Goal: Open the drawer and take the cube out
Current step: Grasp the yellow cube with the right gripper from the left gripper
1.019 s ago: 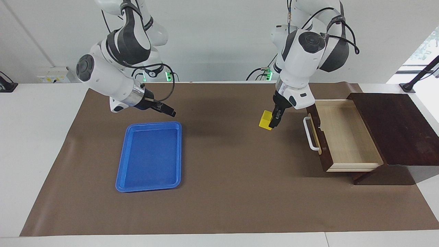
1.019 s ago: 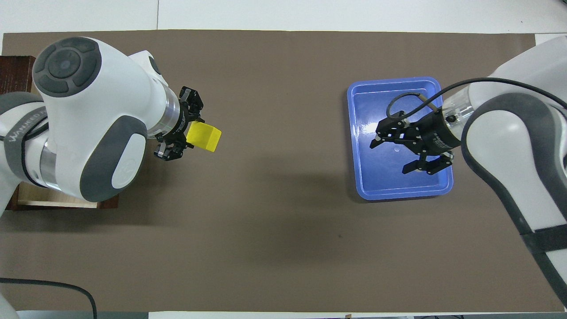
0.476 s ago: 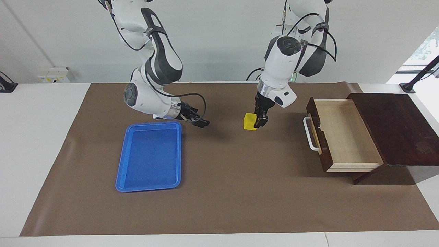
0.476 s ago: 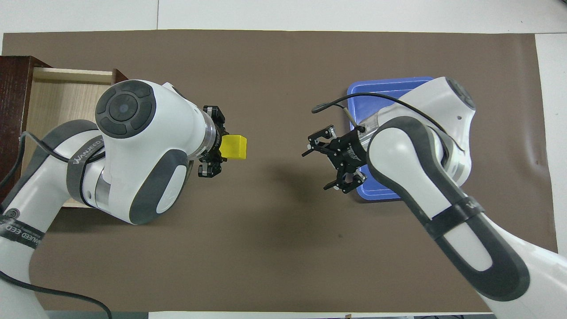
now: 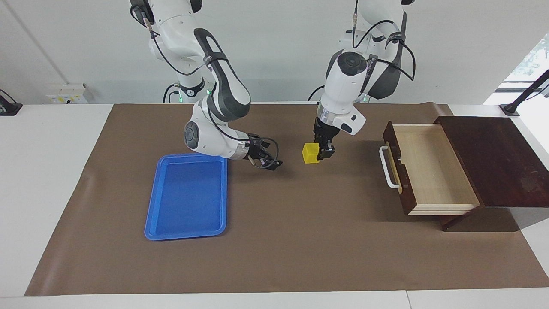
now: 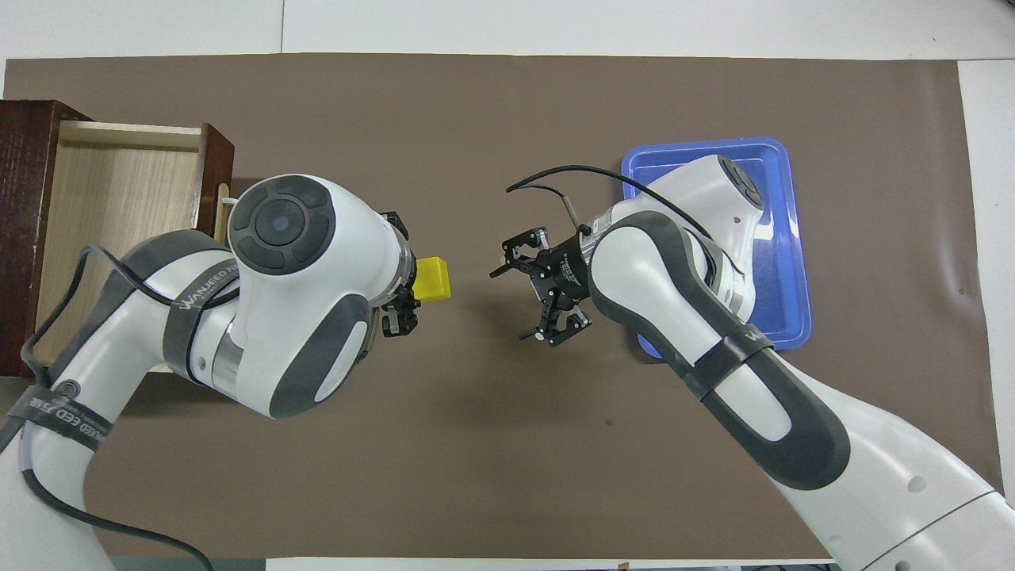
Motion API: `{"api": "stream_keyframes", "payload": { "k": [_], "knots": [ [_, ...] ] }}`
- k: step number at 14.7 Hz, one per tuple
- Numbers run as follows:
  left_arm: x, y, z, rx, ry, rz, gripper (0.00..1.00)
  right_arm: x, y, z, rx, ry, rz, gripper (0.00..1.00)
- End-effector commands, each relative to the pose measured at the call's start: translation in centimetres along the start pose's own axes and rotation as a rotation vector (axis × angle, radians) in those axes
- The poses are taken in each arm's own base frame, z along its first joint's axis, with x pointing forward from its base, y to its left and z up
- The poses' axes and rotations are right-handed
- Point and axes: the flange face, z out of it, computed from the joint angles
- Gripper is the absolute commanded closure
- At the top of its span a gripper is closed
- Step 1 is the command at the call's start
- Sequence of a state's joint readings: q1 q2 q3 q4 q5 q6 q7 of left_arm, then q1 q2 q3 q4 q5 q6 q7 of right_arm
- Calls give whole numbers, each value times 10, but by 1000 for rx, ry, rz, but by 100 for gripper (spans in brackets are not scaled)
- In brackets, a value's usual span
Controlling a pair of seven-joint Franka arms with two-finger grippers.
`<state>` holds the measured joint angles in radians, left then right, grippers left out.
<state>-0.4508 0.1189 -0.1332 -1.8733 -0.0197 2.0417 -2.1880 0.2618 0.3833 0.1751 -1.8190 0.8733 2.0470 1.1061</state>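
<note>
The left tool (image 5: pixel 319 153) grips the cube (image 5: pixel 309 153), pinching it between its fingertips above the brown mat (image 5: pixel 300 240), roughly over the middle of the worktop (image 5: pixel 47 180). A second ago it held the same cube much closer to the drawer (image 5: pixel 433 171); since then the left arm has swung away from the drawer toward the right arm's end, and the cube has travelled with it, its grip unchanged throughout.

The right tool (image 6: pixel 525 297) has its fingers spread wide and holds nothing. A second ago it hung over the blue tray (image 5: pixel 186 195); it has now come off the tray and sits over bare mat between the tray and the cube. In the overhead view the cube (image 6: pixel 433 279) lies at about nine o'clock from the right tool, the two near each other but clearly apart, the open fingers facing the cube.

The drawer stays pulled out as before, its pale interior bare and its white handle (image 5: pixel 388 167) facing the middle of the mat. In the facing view the drawer lies at three o'clock from the cube and the tray at about eight o'clock from it. The tray has not moved and carries nothing.
</note>
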Motion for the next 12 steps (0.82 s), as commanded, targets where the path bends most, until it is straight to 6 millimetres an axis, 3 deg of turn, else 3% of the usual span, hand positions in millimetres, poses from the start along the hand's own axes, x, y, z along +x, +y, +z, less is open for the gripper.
{"api": "stream_keyframes", "payload": {
  "k": [1,5,12],
  "knots": [
    [2,-8,0,-23,14,-26,100,-8,-21,-7,49,-35,78,0],
    [-6,-15,0,-24,12,-65,100,-28,-25,11,60,-21,86,0],
    [-17,-18,0,-42,-4,-53,100,-49,-31,19,71,-20,99,0]
  ]
}}
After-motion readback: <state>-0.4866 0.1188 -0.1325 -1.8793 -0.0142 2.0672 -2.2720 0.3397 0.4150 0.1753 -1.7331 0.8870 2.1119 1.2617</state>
